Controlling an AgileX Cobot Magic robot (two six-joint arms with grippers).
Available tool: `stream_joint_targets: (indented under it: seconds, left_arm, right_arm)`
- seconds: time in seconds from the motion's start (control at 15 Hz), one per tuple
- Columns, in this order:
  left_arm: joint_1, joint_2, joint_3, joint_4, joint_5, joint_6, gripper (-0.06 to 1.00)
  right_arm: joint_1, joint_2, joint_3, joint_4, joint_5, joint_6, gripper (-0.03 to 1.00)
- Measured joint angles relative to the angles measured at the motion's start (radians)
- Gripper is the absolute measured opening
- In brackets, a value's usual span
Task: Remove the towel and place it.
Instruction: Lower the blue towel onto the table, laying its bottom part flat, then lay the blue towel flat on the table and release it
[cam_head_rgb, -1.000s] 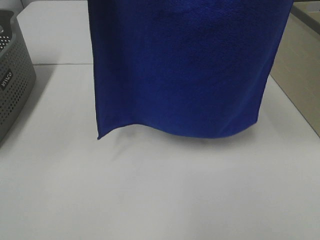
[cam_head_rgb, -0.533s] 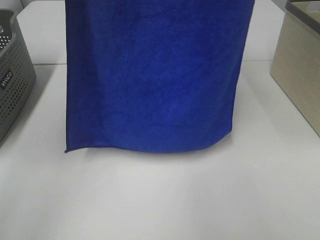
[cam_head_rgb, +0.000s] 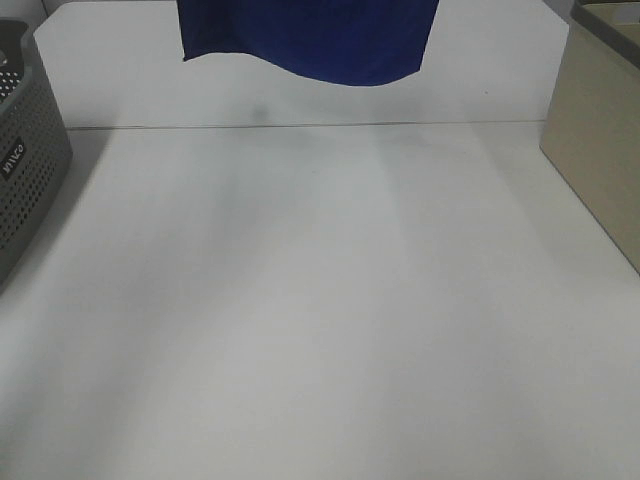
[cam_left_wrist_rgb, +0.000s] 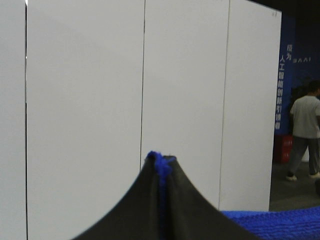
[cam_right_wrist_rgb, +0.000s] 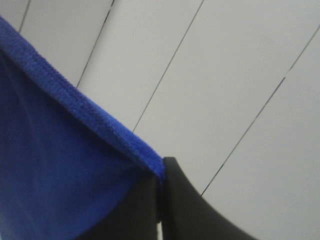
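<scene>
Left pincer (cam_left_wrist_rgb: 161, 162) is pinching the towel (cam_left_wrist_rgb: 280, 223): its two dark fingers (cam_left_wrist_rgb: 135, 210) meet at their tips with a thin strip of blue pile caught in the seam between them, and more of the blue cloth shows beside them. Right pincer (cam_right_wrist_rgb: 161, 175) is likewise pressed together on the towel (cam_right_wrist_rgb: 60, 165), whose thick stitched hem runs straight into the closed tips while the cloth falls away from there in a smooth sheet. From the high camera only the towel's lower edge (cam_head_rgb: 310, 40) shows, hanging at the top centre of the frame, clear of the table (cam_head_rgb: 320, 320) and in front of the white backboard (cam_head_rgb: 500, 70). That edge is wavy, dipping lowest a little right of its middle, with one corner pointing down at its left end. A grey perforated basket (cam_head_rgb: 25, 170) sits at the left edge of the frame and a beige box (cam_head_rgb: 600, 130) at the right edge, both well apart from the towel. Behind the left pincer stand white panels (cam_left_wrist_rgb: 85, 100), and past them a person (cam_left_wrist_rgb: 306, 130) in a light shirt beside a blue banner (cam_left_wrist_rgb: 287, 85) with white lettering
</scene>
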Motion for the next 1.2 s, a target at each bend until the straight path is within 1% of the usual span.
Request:
stream_joint_targets:
  seconds: [0.07,0.13,0.2,0.27,0.33,0.4,0.47,0.53,0.6,0.67,0.87,1.0,1.07,1.2]
  left_arm:
    - [0.002,-0.005,0.037,-0.001,0.0,0.004,0.0]
    - [-0.003,-0.03,0.162,-0.001,-0.016,0.01,0.0]
    - [-0.018,-0.075,0.34,0.007,-0.087,0.025,0.0]
    - [-0.039,-0.128,0.559,0.014,-0.197,0.039,0.0]
    - [-0.063,-0.191,0.789,0.017,-0.331,0.04,0.0]
    - [-0.082,-0.259,1.022,0.018,-0.461,0.039,0.0]
    - [-0.095,-0.333,1.186,0.024,-0.559,0.029,0.0]
    - [-0.102,-0.394,1.311,0.032,-0.605,0.02,0.0]
    - [-0.102,-0.44,1.387,0.041,-0.608,0.016,0.0]
    - [-0.104,-0.475,1.45,0.043,-0.593,0.015,0.0]
    - [-0.109,-0.561,1.572,0.043,-0.521,0.01,0.0]
    - [-0.112,-0.638,1.668,0.039,-0.476,-0.004,0.0]
    - [-0.112,-0.705,1.731,0.03,-0.402,-0.026,0.0]
    - [-0.112,-0.767,1.777,0.013,-0.297,-0.033,0.0]
  right_arm:
    - [-0.003,-0.007,0.032,-0.002,0.033,0.002,0.02]
    - [-0.009,-0.022,0.132,-0.028,0.12,0.005,0.02]
    - [-0.014,-0.045,0.269,-0.065,0.194,-0.006,0.02]
    - [-0.019,-0.082,0.443,-0.098,0.205,-0.027,0.02]
    - [-0.023,-0.14,0.669,-0.12,0.136,-0.067,0.02]
    - [-0.023,-0.233,0.881,-0.113,0.03,-0.108,0.02]
    - [-0.021,-0.329,1.082,-0.076,-0.083,-0.161,0.02]
    - [-0.017,-0.422,1.268,-0.001,-0.187,-0.223,0.02]
    - [-0.016,-0.483,1.417,0.089,-0.25,-0.284,0.02]
    - [-0.015,-0.526,1.523,0.157,-0.285,-0.34,0.02]
    - [-0.015,-0.585,1.684,0.254,-0.295,-0.404,0.02]
    - [-0.009,-0.638,1.759,0.278,-0.281,-0.411,0.02]
    - [-0.007,-0.682,1.81,0.288,-0.235,-0.415,0.02]
    - [-0.007,-0.707,1.876,0.291,-0.181,-0.405,0.02]
